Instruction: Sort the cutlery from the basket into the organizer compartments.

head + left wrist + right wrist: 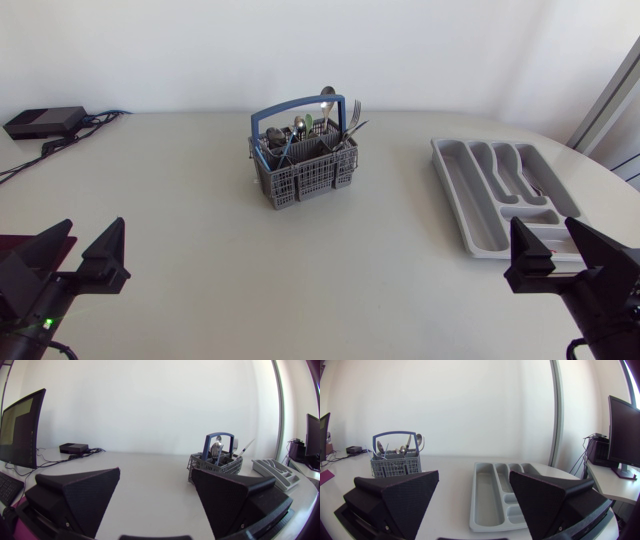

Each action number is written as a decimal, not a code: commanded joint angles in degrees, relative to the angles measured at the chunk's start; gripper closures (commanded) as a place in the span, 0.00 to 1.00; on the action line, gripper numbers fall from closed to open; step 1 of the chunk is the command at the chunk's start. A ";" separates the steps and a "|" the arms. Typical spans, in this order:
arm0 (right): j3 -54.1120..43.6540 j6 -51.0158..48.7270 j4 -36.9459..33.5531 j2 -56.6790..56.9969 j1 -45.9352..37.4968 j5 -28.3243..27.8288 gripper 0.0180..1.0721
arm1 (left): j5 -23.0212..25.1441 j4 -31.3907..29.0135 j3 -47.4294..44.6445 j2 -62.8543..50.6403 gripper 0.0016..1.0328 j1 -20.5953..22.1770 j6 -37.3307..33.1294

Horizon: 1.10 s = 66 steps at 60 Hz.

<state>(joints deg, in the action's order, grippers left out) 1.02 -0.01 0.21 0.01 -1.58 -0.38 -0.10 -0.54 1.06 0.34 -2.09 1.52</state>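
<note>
**Condition.** The basket (302,165) stands upright at mid-bench. The cutlery (325,115), spoons and forks as far as can be told, stands packed upright inside it under the blue handle (300,108). The organizer (503,195) lies flat, well to the right of the basket, and its compartments show only a thin dark thing in the far-right long one and a small red thing in the near one. The left gripper (92,235) sits well apart from the basket, to its near left, with fingers spread and empty. The right gripper (545,232) sits to the basket's near right, past the organizer's near end, with fingers likewise spread and empty. No piece has been sorted yet.

**Hazards, as judged.**

1. Double pick. The pieces crowd together and the fingers are broad wedges, so closing on one stem may catch a neighbour or drag it out.
2. Handle strike. The handle arches over the middle of the basket, and a descent close beside it could hit it.
3. Basket lift or tip. The basket looks light and nothing holds it down, so a piece snagged in the lattice may pull it up or over.
4. Slip in the grip. Thin polished stems may swivel between the fingers, and a tilted piece could land across a divider instead of inside a compartment.
5. Organizer shift. It lies close to the bench edge on its side away from the basket, so a low or hard release may push it outward.
6. Wrong slot — the compartments differ in shape, so identify each piece before release.
</note>
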 commanded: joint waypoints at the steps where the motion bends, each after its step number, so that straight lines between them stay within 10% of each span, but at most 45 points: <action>1: -1.10 -0.08 -0.03 0.34 0.35 -0.14 0.03 | 0.01 0.18 -1.06 0.28 0.04 0.51 1.12; 22: -0.58 -0.43 2.60 0.16 0.35 0.21 0.04 | -0.08 4.93 1.05 -1.13 0.05 -0.81 0.50; 66: 16.30 1.77 11.13 -38.07 8.00 2.49 0.04 | -0.60 2.12 31.90 -52.90 0.06 8.33 5.25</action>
<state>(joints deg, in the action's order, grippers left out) 14.90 0.21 11.77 -35.31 5.32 1.02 -0.38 2.39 30.63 -49.25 5.37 4.99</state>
